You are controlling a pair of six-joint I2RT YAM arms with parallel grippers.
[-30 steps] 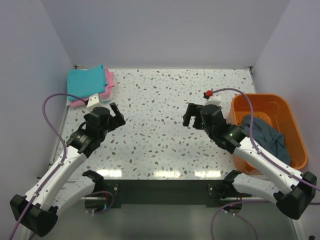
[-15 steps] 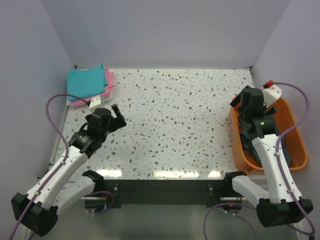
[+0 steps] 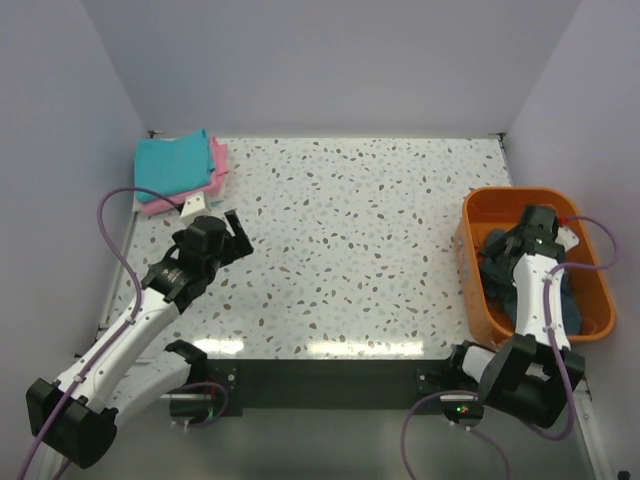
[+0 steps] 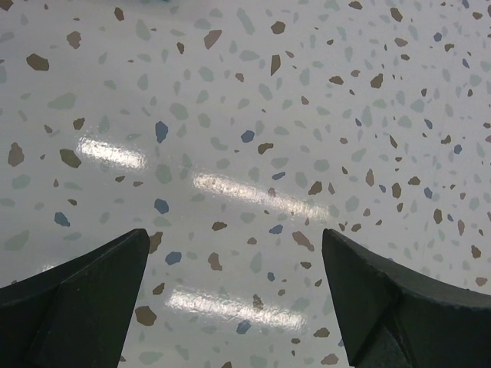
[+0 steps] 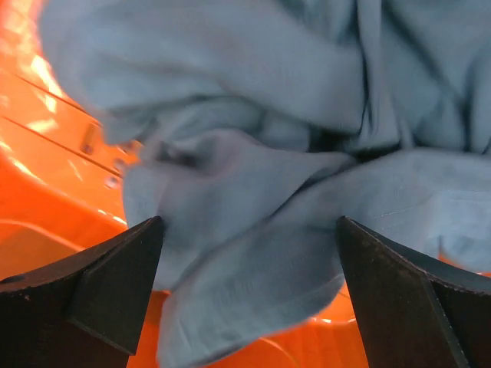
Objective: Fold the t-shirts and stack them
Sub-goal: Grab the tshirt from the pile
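near side, right edge of the desk (image 3: 350,220): the orange bin (image 3: 472,290) sits there. the dark slate t-shirt (image 5: 253,153) lies crumpled inside it, bunched in loose folds against the orange wall. the right arm bends over the rim, and the right gripper (image 5: 249,230) is down in the bin, right over that cloth. its jaws are spread wide, one finger on each side of a rumpled fold, and nothing is pinched between them. whether the tips touch the cloth, can't tell from here.

across to the left, a little further out: the left gripper (image 4: 235,245) hangs above the desk with its jaws wide apart too. only the speckled top shows between its fingers. it's well apart from the bin, angled toward the far right.

far left corner now: the turquoise t-shirt (image 3: 172,162) lies folded flat on top of the pink t-shirt (image 3: 219,160). the pink edges peek out along the right and near sides. the stack lies just beyond the left gripper, not touching it.
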